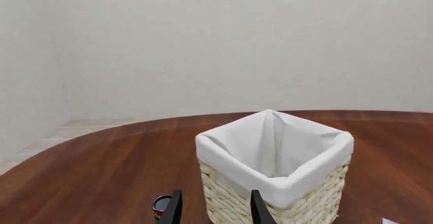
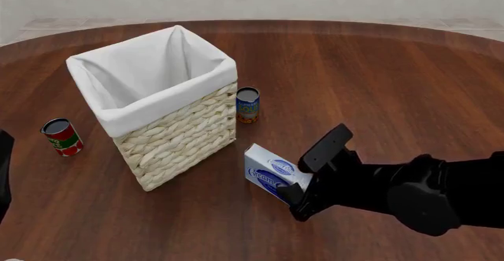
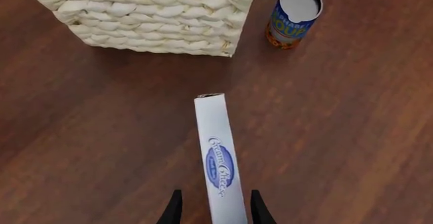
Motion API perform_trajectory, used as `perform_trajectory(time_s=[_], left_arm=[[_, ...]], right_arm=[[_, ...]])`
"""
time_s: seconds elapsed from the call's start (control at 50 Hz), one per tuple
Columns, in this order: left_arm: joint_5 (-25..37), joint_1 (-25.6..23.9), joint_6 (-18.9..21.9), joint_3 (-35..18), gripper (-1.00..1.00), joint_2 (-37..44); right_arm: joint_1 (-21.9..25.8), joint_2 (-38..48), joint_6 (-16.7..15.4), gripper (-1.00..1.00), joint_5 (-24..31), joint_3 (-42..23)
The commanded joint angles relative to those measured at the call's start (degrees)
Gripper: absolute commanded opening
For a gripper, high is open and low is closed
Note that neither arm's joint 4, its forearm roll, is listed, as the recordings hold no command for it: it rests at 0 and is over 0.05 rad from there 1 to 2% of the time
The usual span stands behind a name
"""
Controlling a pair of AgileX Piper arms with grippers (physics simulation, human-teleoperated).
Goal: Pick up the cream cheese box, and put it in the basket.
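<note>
- Straddling the flat pale blue-white cream cheese carton (image 3: pixel 218 158), the right tool (image 3: pixel 214 206) has fingers apart, one each side.
- Carton stands on edge on the brown wooden tabletop (image 2: pixel 378 78), near the cream woven wicker basket (image 2: pixel 177 134).
- Likely light, stiff, somewhat smooth; pinch the broad faces mid-length.

A round table of dark reddish-brown wood (image 2: pixel 378 72) shows streaked grain and a soft satin sheen. On it, a tall square basket of rough, cream woven wicker (image 2: pixel 177 137) has a smooth, matt white cloth liner (image 2: pixel 150 75) folded over its rim. A flat pale blue-white cardboard cream cheese box (image 3: pixel 220 158) looks smooth and matt, and a small blue-and-orange can (image 3: pixel 292 17) has a dull grey metal top.
</note>
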Motion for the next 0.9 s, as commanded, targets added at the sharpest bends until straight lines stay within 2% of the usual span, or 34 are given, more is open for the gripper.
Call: perform_trajectory(time_s=[0.02, 0.48, 0.5, 0.9], left_arm=[[0.2, 0.1, -0.1, -0.3, 1.0, 0.0], [0.2, 0.2, -0.2, -0.2, 1.0, 0.0], [0.2, 0.2, -0.2, -0.3, 1.0, 0.0], [0.2, 0.5, -0.3, -0.3, 1.0, 0.0]], right_arm=[[-0.1, 0.5, 0.1, 1.0, -0.5, 0.2], [-0.2, 1.3, 0.0, 1.0, -1.4, 0.4], [-0.3, 1.2, 0.0, -1.0, -1.4, 0.3], [0.2, 0.6, 0.1, -1.0, -1.1, 0.6]])
